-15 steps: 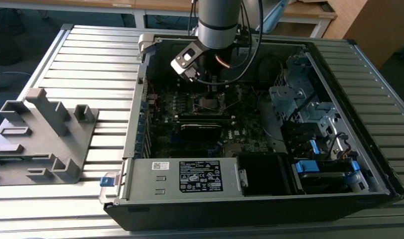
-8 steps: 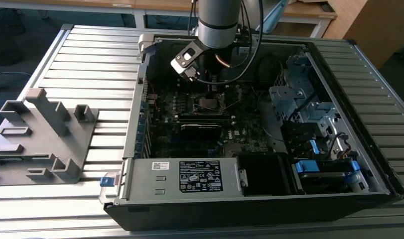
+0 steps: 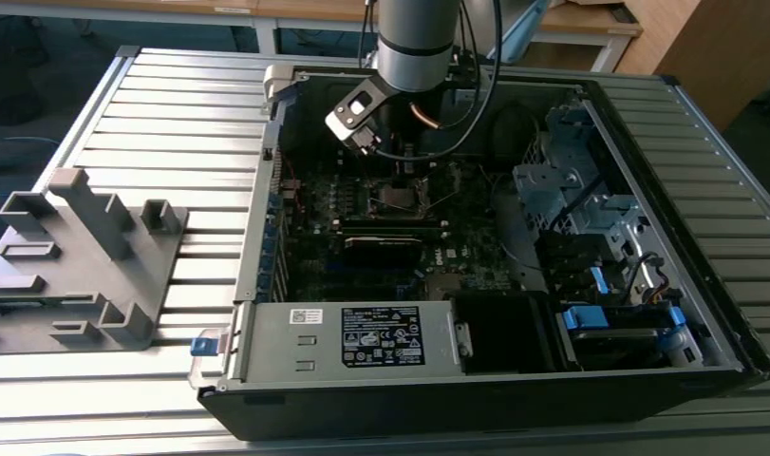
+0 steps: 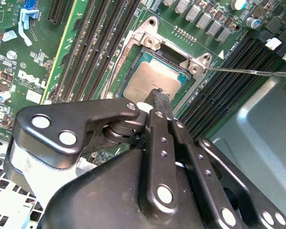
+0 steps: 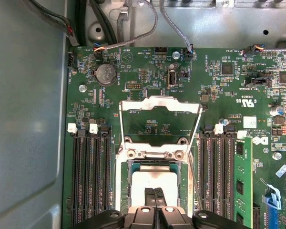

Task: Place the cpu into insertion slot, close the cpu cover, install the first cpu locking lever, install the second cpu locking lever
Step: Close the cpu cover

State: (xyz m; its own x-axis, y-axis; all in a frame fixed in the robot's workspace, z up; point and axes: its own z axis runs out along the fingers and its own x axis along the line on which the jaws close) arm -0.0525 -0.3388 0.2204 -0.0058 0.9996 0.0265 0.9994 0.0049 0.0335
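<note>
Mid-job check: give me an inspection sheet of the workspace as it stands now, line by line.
Surface: slatted metal table bearing an open computer case.
Job's things: cpu lies in the insertion slot; cpu cover is flipped open, off the slot; a thin locking lever sticks out beside the slot.
Clutter: grey plastic fixture on the table, at the exterior view's left.
Grippers: gripper shut, holding nothing, tips right over the cpu; contact cannot be told.
Cables: grey leads plug in at the board's edge; black cables hang by the arm.
Surroundings: wooden furniture behind the table.
</note>
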